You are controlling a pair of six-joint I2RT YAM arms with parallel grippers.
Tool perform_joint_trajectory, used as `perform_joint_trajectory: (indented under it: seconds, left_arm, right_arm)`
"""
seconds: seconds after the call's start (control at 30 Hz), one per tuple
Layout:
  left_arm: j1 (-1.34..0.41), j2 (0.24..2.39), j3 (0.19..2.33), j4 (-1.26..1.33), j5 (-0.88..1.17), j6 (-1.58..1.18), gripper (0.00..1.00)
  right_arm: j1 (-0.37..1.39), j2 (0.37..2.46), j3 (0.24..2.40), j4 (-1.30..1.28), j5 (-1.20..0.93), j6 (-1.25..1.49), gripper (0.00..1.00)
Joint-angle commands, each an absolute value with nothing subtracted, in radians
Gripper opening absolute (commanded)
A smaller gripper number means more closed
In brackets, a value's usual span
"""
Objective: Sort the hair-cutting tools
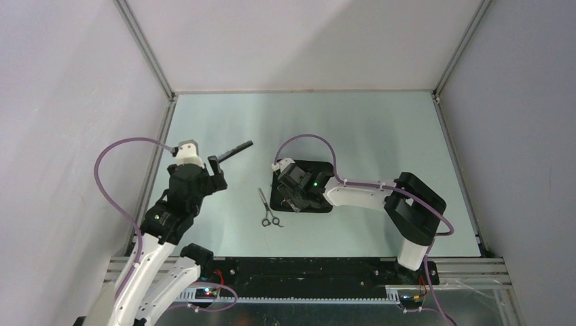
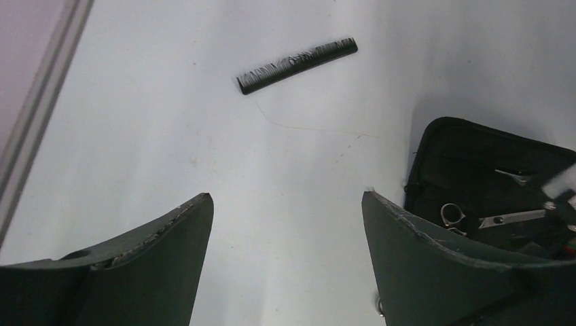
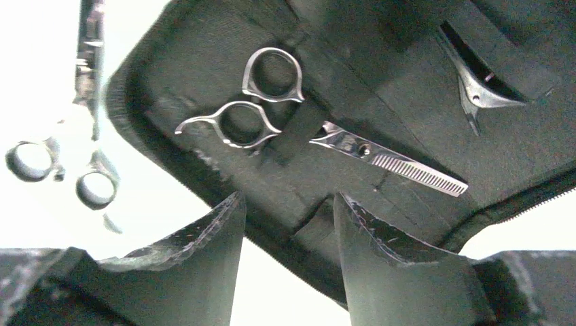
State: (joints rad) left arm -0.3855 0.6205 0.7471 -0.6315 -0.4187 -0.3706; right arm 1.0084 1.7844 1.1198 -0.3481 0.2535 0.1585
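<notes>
Table [image 1: 380,122] — comb [image 1: 236,149], scissors [image 1: 267,209], pouch [image 1: 314,167].

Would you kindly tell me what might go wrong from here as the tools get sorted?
1. The strapped scissors sit under a band in the pouch. If the right gripper tugs them, the whole pouch may drag.
2. The loose scissors lie right beside the pouch and could get knocked.
3. The comb lies flat on the table ahead of the open left gripper, so it may slide away rather than be grasped.

The white arms [image 1: 356,195] have black joints and looping purple cables [image 1: 109,170].
</notes>
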Motion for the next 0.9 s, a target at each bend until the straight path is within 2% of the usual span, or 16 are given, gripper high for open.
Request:
perform_joint_trajectory:
  seconds: [0.0,0.17,0.43,0.53,0.87]
  left_arm:
    - [-0.377,0.589,0.775,-0.654,-0.518,-0.306,0.86]
    - [-0.377,0.540,0.726,-0.623,-0.612,-0.338,0.86]
    - [-0.377,0.528,0.717,-0.609,-0.718,-0.320,0.87]
    - [-0.376,0.527,0.716,-0.607,-0.719,-0.319,0.87]
    - [-0.376,0.511,0.709,-0.592,-0.691,-0.311,0.86]
  right_arm:
    - [1.039,1.710,1.201,-0.380,0.207,0.210,0.57]
    - [1.053,1.826,1.349,-0.369,0.147,0.259,0.56]
    - [1.084,2.049,1.656,-0.520,0.144,0.374,0.43]
    - [1.091,2.102,1.699,-0.575,0.144,0.405,0.39]
    - [1.097,2.209,1.788,-0.679,0.144,0.464,0.35]
